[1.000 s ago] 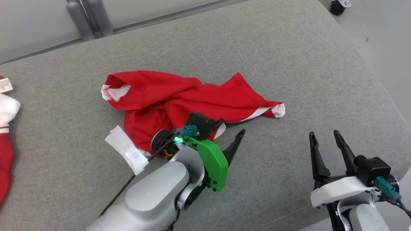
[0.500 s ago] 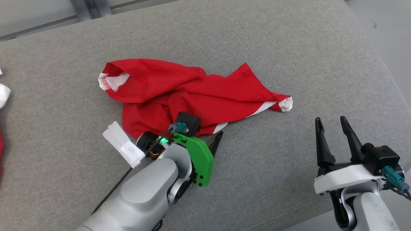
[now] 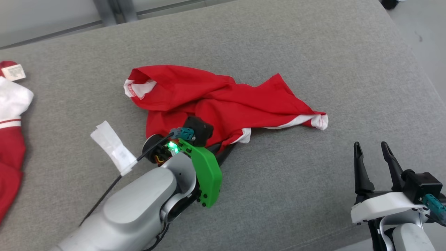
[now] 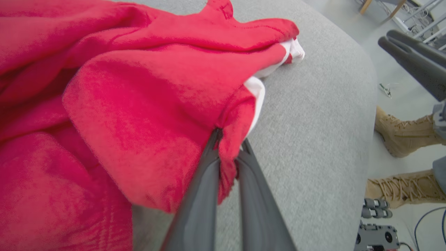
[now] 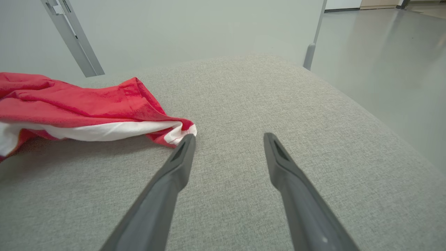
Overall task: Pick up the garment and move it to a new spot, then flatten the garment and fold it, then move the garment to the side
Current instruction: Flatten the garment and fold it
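A crumpled red garment (image 3: 223, 101) with white trim lies in the middle of the grey cushion (image 3: 296, 181). My left gripper (image 3: 226, 148) is at its near edge, shut on a fold of the red cloth; in the left wrist view the garment (image 4: 122, 104) bunches between the two dark fingers (image 4: 202, 195) of that gripper (image 4: 228, 143). My right gripper (image 3: 373, 148) stands open at the lower right, apart from the cloth. In the right wrist view the garment's (image 5: 69, 108) white-edged tip lies just left of the open gripper (image 5: 228, 139).
Another red and white piece of clothing (image 3: 10, 139) lies at the cushion's left edge. A white label strip (image 3: 113, 146) lies beside my left forearm. A person's tan boots (image 4: 404, 132) stand on the floor past the cushion's edge. Grey metal legs (image 3: 111, 8) rise behind.
My left gripper has gone from open to shut on the garment's near edge. The head camera has shifted, so the whole picture has moved. The right gripper stays open.
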Robot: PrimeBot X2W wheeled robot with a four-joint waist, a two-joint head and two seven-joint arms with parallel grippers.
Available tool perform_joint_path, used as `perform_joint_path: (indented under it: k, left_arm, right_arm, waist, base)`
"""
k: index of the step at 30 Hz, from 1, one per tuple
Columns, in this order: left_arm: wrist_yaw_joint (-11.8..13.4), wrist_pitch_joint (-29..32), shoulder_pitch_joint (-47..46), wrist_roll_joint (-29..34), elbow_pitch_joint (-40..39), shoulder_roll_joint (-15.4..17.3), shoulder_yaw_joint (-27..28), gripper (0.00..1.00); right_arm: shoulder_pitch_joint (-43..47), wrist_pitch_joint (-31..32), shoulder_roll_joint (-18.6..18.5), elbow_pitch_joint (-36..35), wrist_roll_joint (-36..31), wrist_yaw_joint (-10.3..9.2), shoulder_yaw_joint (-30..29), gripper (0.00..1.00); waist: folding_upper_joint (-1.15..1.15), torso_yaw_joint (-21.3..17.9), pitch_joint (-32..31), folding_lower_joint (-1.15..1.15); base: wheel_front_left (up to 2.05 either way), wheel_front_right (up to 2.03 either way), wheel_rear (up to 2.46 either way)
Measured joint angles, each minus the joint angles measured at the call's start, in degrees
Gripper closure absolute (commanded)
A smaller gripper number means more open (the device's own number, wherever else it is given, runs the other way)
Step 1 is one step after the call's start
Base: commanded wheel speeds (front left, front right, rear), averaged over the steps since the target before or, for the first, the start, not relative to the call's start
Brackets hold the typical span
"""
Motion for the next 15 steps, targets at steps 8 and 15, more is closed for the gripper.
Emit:
perform_joint_path:
  k: [8,15]
  left_arm:
    - [0.6,15.1,3.6,-2.4,-27.3,17.9,-3.9,1.00]
    - [3.9,20.1,9.1,-2.6,-34.5,25.1,-6.9,0.00]
  right_arm:
    - [1.2,0.0,0.0,-0.4,-1.0,0.00,-0.5,0.00]
    - [2.1,0.0,0.0,-0.1,-1.0,0.00,-0.4,0.00]
  waist:
    - [0.00,5.1,-2.6,0.00]
    - [0.00,8.2,-4.0,0.00]
  base:
    - [0.00,0.00,0.00]
    - [0.00,0.00,0.00]
